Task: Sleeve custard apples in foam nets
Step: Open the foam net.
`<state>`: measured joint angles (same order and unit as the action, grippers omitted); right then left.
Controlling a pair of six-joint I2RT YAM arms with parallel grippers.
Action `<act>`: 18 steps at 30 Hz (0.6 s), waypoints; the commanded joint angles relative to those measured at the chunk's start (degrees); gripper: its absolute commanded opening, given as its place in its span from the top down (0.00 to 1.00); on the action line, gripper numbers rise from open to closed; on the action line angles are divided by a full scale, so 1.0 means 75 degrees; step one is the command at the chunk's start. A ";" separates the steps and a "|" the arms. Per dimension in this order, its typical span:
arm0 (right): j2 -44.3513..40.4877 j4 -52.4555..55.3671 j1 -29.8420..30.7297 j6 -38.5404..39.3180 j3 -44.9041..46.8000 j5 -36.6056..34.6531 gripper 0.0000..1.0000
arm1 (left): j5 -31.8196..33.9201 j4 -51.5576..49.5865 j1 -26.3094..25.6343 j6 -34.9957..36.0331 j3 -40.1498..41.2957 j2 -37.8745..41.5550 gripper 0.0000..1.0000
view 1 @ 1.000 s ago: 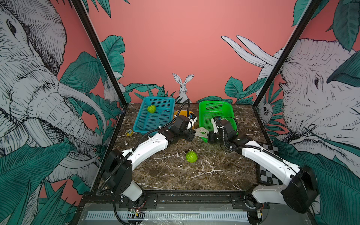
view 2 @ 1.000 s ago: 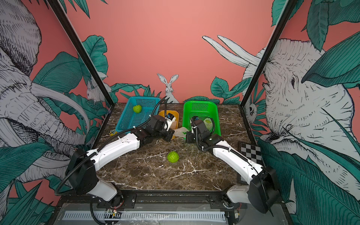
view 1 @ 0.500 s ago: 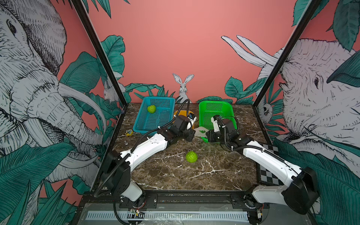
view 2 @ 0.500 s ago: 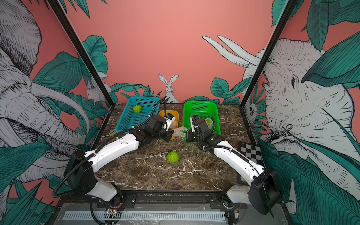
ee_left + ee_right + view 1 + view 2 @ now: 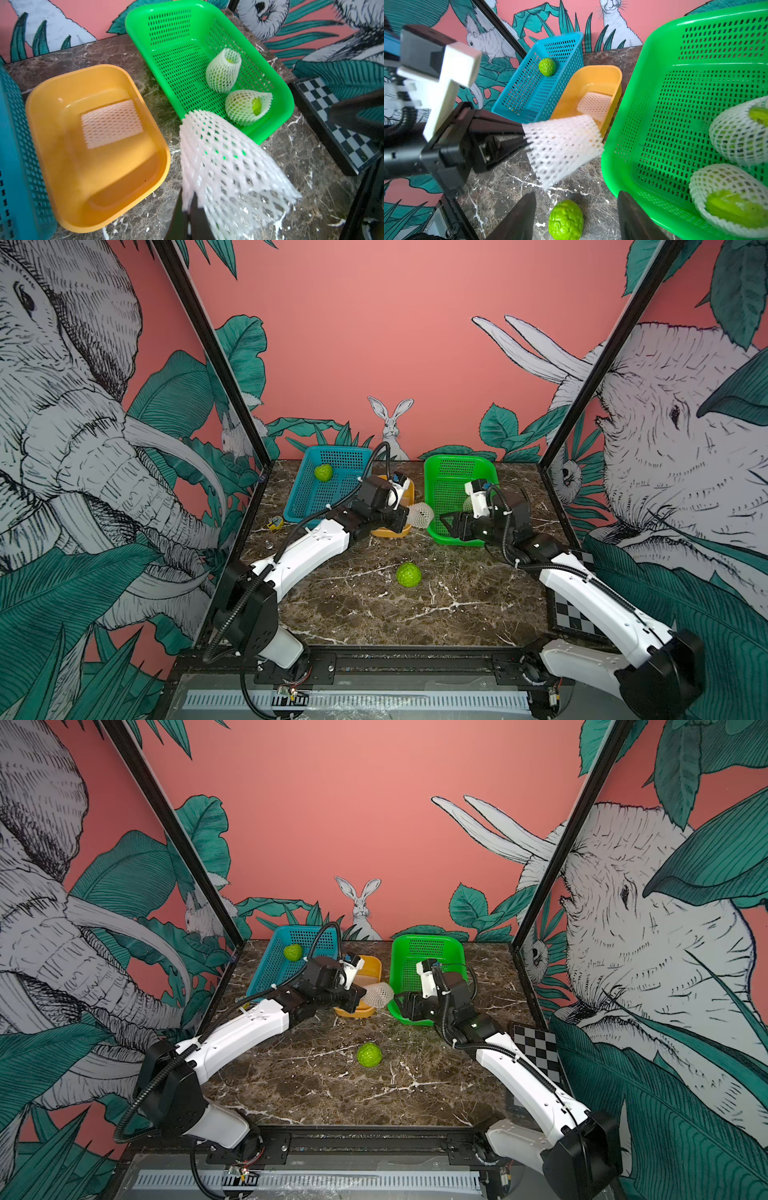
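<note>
The left gripper (image 5: 190,205) is clamped on one edge of the net (image 5: 228,166), which droops open beyond its fingertips. The right gripper (image 5: 577,193) gapes wide, with the bare fruit (image 5: 565,220) on the table (image 5: 508,187) below, framed between its fingers. Danger: the thin pinch slips, or the floppy mouth folds shut.

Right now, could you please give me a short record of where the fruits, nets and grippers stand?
left gripper: shut on a foam net, between yellow tub and green basket
right gripper: open, empty
bare custard apple: on the table
second bare custard apple: in the blue basket
sleeved custard apples: two, in the green basket
spare foam net: flat in the yellow tub
</note>
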<state>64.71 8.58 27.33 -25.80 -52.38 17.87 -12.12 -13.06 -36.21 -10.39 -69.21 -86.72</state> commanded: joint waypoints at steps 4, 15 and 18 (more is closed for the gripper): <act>0.0011 -0.1401 -0.0544 0.0276 0.0583 0.1725 0.36 | -0.1846 0.0179 0.0256 0.0342 -0.0259 0.0603 1.00; 0.0728 -0.3343 -0.0879 -0.0637 0.0755 0.3228 0.36 | -0.2714 0.0208 0.0260 0.0571 0.0244 0.0936 1.00; 0.0944 -0.3961 -0.0890 -0.1134 0.0882 0.3572 0.36 | -0.2689 0.0298 0.0257 0.0524 0.0318 0.0987 1.00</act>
<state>70.89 -12.93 20.97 -30.61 -46.54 40.10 -30.57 -12.19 -34.30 -7.27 -68.05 -81.60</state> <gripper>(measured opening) 0.638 0.052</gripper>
